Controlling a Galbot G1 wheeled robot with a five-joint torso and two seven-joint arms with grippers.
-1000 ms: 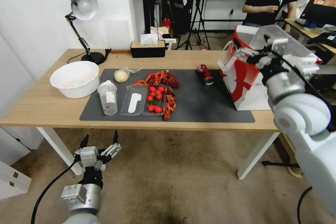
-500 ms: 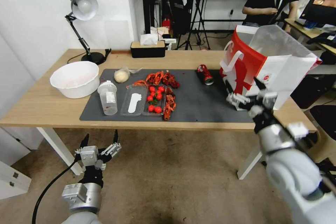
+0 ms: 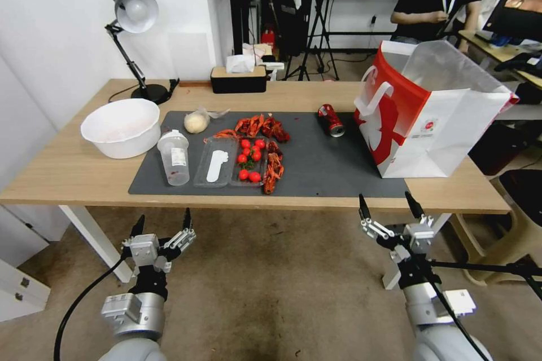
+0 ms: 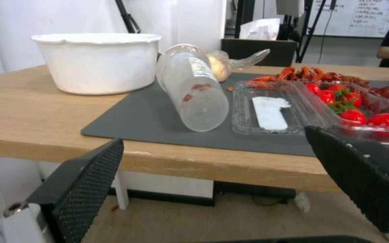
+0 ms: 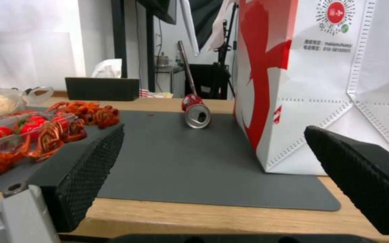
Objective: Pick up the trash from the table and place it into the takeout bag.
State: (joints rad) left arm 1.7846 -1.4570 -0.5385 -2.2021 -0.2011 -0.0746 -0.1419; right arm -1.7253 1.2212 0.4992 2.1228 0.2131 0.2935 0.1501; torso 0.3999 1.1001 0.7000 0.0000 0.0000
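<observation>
Down low, right gripper (image 3: 390, 207) pointing level just above and in front of the near edge of the table (image 3: 68, 175), fingers spread wide, nothing held. Directly ahead of it in the right wrist view: the dark mat (image 5: 190, 162), the red can (image 5: 196, 111) lying on its side with its open end toward the camera, and the takeout bag (image 5: 320, 84) standing upright at the mat's right end, just beside the can. Bag's open top facing up in the head view, white loop handle on its near-left face.

Likewise low on the other side, left gripper (image 3: 161, 224) aimed level just above and in front of the table's front edge, fingers wide apart and empty. Straight ahead in the left wrist view: the clear labelled bottle (image 4: 193, 87) lying on the mat's left part, with the white bowl (image 4: 98, 60) beside it on bare wood. Next to the bottle, an open clear tray (image 3: 230, 161) with small red tomatoes (image 3: 250, 158) in one half. Red crayfish shells (image 3: 263, 125) scattered behind and beside the tray. Bagged bun (image 3: 196, 121) near the mat's far left corner. Farther back, a desk lamp (image 3: 132, 14) and a black tissue box (image 3: 238, 78).
</observation>
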